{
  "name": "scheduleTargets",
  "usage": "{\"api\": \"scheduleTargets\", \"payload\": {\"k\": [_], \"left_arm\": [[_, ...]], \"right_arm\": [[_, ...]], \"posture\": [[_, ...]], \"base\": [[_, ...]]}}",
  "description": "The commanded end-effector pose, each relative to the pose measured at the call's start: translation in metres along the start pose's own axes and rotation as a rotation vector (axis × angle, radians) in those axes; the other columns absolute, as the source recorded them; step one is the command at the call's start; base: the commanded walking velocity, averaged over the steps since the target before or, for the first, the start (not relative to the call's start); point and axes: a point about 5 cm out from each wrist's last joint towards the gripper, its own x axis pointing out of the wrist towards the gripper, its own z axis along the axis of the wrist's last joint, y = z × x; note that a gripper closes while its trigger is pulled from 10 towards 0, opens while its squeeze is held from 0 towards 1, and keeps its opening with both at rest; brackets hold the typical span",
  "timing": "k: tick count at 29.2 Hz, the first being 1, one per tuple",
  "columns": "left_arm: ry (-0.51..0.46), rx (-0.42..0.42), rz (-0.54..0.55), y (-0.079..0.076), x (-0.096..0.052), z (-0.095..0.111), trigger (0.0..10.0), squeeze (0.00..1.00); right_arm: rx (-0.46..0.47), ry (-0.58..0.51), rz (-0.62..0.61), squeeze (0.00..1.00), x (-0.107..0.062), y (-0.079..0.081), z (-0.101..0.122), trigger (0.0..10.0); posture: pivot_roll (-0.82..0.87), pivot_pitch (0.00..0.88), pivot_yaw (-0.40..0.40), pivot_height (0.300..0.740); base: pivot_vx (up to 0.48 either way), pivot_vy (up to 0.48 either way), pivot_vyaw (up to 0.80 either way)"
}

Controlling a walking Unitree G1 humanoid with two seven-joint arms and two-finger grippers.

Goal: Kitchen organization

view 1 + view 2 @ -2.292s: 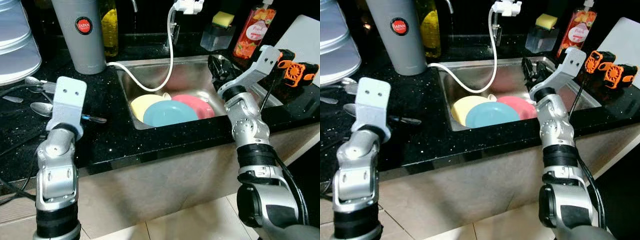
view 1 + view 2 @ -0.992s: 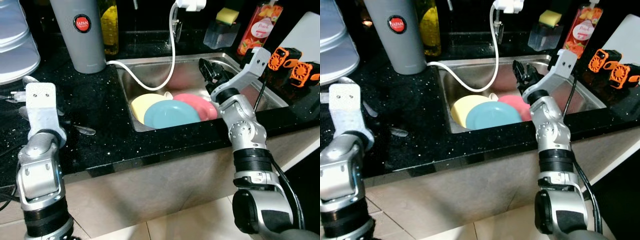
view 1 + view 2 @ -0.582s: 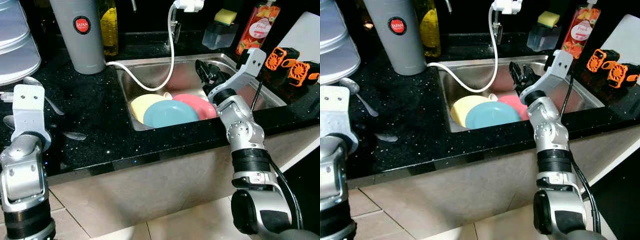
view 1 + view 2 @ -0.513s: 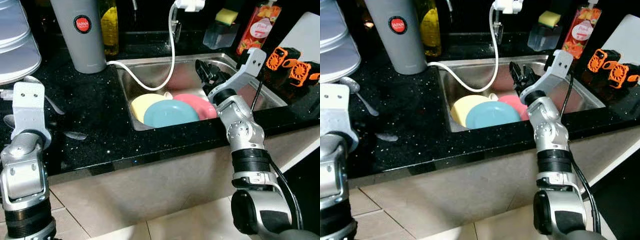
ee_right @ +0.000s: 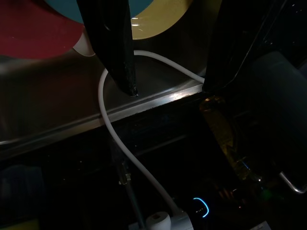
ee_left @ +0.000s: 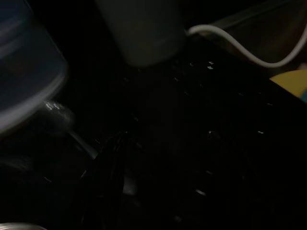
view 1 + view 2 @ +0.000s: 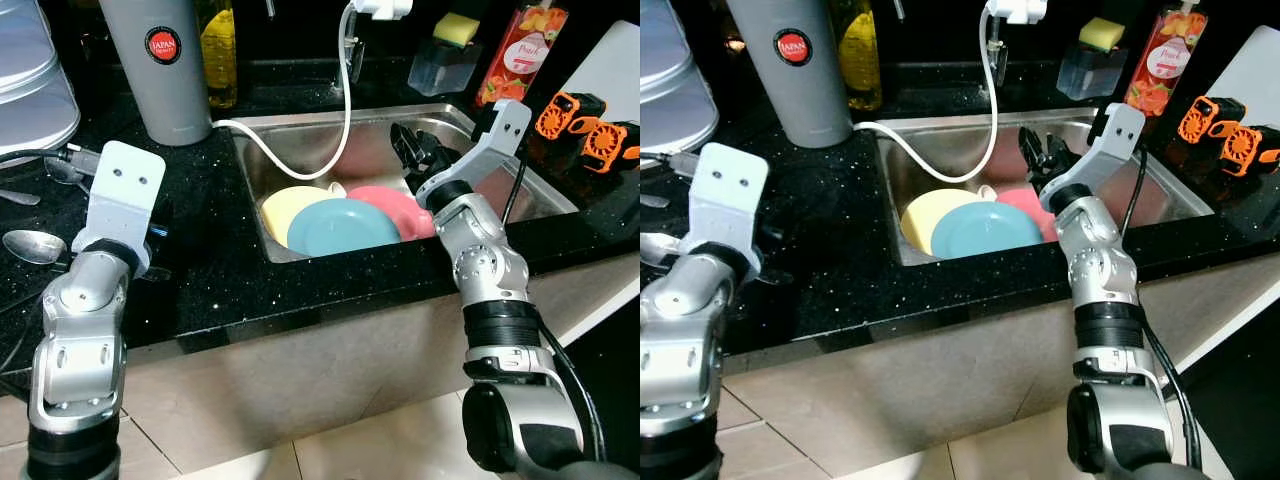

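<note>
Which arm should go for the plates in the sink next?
Right, probably. The right gripper already hangs open over the sink, just beyond the pink plate and blue plate. The left gripper is over the counter by the spoon.

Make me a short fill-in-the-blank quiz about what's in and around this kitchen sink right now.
1. Three plates lie in the sink: yellow, pink and ____.
2. The right gripper is over the ____.
3. The sponge on the holder is ____.
4. The hose hanging into the sink is ____.

Answers: blue; sink; yellow; white
</note>
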Motion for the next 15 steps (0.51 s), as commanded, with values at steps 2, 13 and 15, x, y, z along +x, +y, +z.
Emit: {"api": "scheduleTargets", "payload": {"k": [2, 13, 15], "left_arm": [[0.035, -0.116, 0.001, -0.008, -0.002, -0.001, 10.0, 0.0], [0.136, -0.006, 0.232, -0.008, -0.015, -0.019, 10.0, 0.0], [0.137, 0.003, 0.275, -0.001, -0.015, -0.02, 10.0, 0.0]], "right_arm": [[-0.003, 0.007, 0.002, 0.0, -0.001, 0.0, 0.001, 10.0], [0.002, 0.01, -0.003, 0.0, -0.001, -0.001, -0.001, 10.0], [0.004, 0.011, -0.003, 0.0, -0.001, -0.001, -0.001, 10.0]], "posture": [[0.23, 0.026, -0.09, 0.74], [0.23, 0.032, -0.087, 0.74], [0.23, 0.033, -0.089, 0.74]], "base": [[0.0, 0.0, 0.0], [0.0, 0.0, 0.0], [0.0, 0.0, 0.0]]}}
